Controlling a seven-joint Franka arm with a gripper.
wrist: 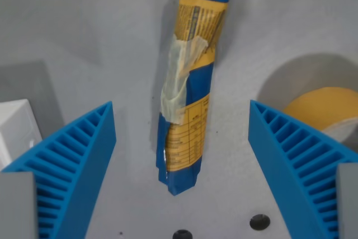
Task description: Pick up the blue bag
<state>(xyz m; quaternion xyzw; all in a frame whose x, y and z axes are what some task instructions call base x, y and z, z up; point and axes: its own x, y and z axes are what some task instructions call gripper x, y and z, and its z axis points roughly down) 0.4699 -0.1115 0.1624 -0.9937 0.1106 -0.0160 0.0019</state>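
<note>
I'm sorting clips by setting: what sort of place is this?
Probably a lab or workshop bench, not a home. A plain grey tabletop with what look like dark bolt holes, a roll of yellow tape, and a taped-up blue bag lying between the open hand and its ribbed blue fingers.

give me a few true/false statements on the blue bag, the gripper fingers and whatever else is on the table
1. The blue bag lies between the two blue fingers of the gripper. True.
2. The fingers are clamped on the bag. False: both stand apart from it, with bare table on either side.
3. A strip of pale tape runs along the bag. True.
4. A roll of yellowish tape sits at the wrist view's left. False: it is at the wrist view's right.
5. A white block shows at the wrist view's left edge. True.
6. The bag is lifted off the table. False: it appears to rest on it.
</note>
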